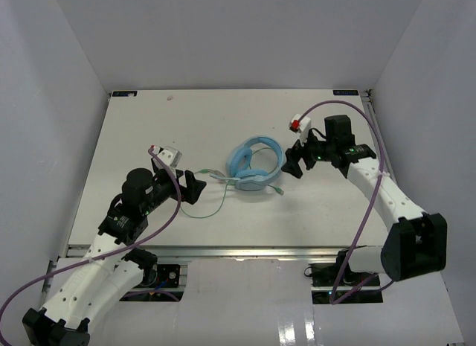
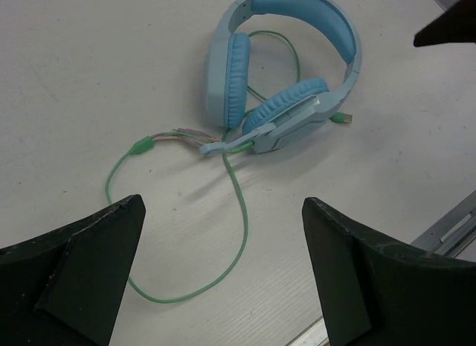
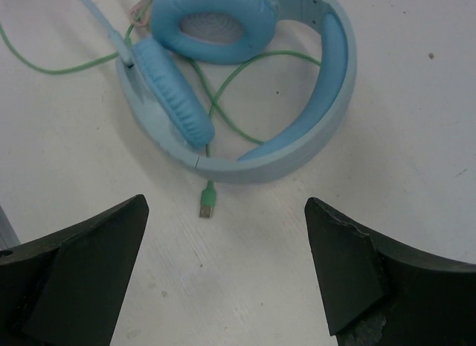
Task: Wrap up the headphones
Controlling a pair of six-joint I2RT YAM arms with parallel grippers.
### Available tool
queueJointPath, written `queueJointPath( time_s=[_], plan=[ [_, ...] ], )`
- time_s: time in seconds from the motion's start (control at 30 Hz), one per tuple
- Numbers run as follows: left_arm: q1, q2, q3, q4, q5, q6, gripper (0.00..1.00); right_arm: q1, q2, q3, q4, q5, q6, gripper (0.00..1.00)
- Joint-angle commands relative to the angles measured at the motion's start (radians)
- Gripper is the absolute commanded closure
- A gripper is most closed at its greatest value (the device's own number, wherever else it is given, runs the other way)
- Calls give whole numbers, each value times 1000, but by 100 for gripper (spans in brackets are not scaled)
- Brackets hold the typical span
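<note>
**Hazards**

1. The cable [image 2: 242, 212] is thin and lies flat on the tabletop [image 1: 149, 123]. If I close a tool on it from too high, I judge the fingers will meet on nothing. From too low, they will scrape the surface.
2. Ahead of my right tool [image 3: 224, 203], the cable runs from the USB plug [image 3: 207, 208] under the headband [image 3: 327, 108] and loops inside it. A pull on the plug could snag there and drag the headphones [image 1: 255, 166] bodily instead of drawing slack.
3. The headphones lie unrestrained. Winding with one tool while the other does not pin them would probably slide or spin them.
4. My two tools face each other across the headphones. Advancing both at once risks contact between them.
5. The loose loop ahead of my left tool [image 2: 223, 204] ends in a branch of small plugs [image 2: 141, 146] beside the mic boom [image 2: 223, 143]. A hasty wrap may catch there.

**Tool state**

- Left tool: the fingers are spread fully wide, holding nothing and touching nothing. The cable loop lies between and just beyond the fingertips, and the headphones are farther ahead.
- Right tool: the fingers are likewise fully wide and empty, clear of everything. The USB plug lies just ahead, roughly centred between the fingertips, and the headband is just beyond it.
</note>
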Motion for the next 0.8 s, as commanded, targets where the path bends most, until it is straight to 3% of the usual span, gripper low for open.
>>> queueJointPath(
  time_s=[0.0, 0.1, 0.33, 0.63, 0.77],
  plan=[
    [-5, 6, -3, 16, -4, 9, 2, 57, 182, 209, 63, 170, 245, 7],
    [-5, -1, -6, 17, -24, 6, 2, 102, 322, 364, -4, 201, 274, 7],
    [-5, 19, -5, 18, -25, 13, 2, 201, 573, 601, -128, 584, 117, 8],
    [-5, 13, -3, 20, -13, 16, 2, 201, 581, 545, -157, 625, -49, 8],
    [-5, 6, -3, 20, -10, 16, 2, 201, 603, 532, -177, 575, -77, 3]
  ],
)
